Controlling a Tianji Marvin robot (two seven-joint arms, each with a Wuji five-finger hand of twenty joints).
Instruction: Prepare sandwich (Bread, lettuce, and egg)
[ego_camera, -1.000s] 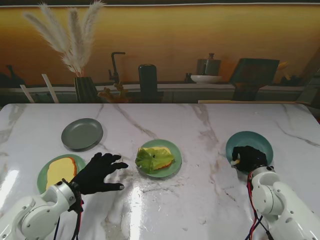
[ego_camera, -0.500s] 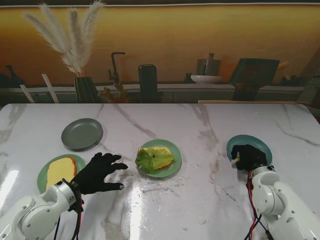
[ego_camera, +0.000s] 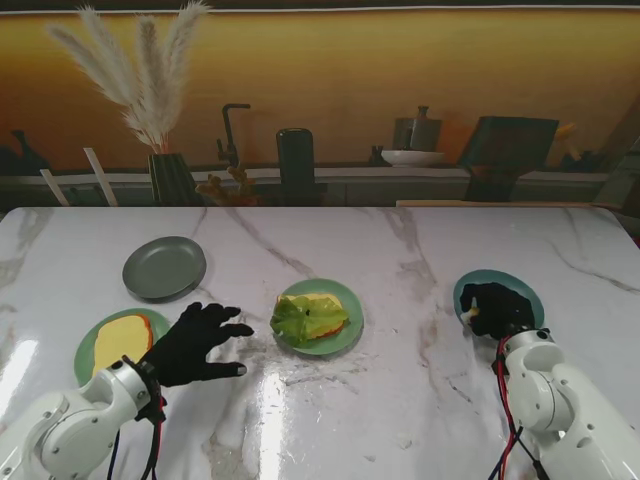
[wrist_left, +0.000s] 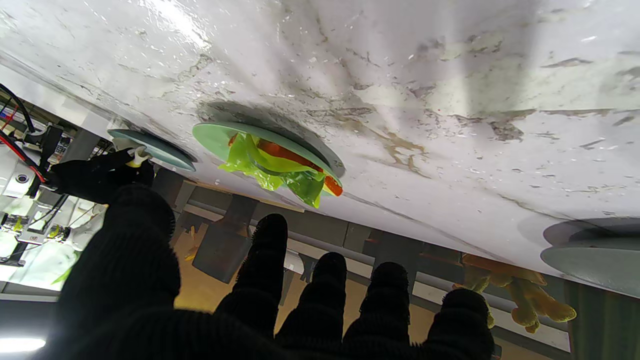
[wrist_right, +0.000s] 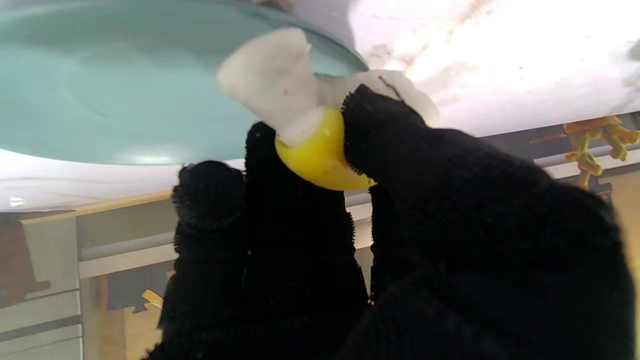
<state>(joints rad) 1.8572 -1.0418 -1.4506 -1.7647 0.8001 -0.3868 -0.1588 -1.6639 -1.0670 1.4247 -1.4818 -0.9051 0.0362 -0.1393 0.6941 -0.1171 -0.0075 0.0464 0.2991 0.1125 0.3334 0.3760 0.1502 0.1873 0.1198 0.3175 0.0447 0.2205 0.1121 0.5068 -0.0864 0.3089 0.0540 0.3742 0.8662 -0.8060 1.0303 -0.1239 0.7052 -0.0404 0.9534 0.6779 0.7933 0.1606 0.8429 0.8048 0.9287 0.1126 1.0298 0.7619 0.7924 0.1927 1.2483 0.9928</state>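
A green plate (ego_camera: 345, 335) in the middle of the table carries bread with lettuce (ego_camera: 300, 318) on top; the left wrist view shows that lettuce (wrist_left: 270, 167) too. Another bread slice (ego_camera: 120, 343) lies on a green plate (ego_camera: 85, 355) at the left. My left hand (ego_camera: 195, 345) hovers open between those two plates, fingers spread. My right hand (ego_camera: 495, 310) sits over the teal plate (ego_camera: 525, 290) at the right, shut on a fried egg (wrist_right: 310, 125) with white and yellow yolk pinched between thumb and fingers.
An empty grey plate (ego_camera: 164, 267) lies at the far left. Behind the table's far edge stand a vase of pampas grass (ego_camera: 165, 170), a dark cylinder (ego_camera: 296, 165) and other kitchen items.
My right hand has risen slightly over the teal plate, still holding the egg. The left hand has barely moved.
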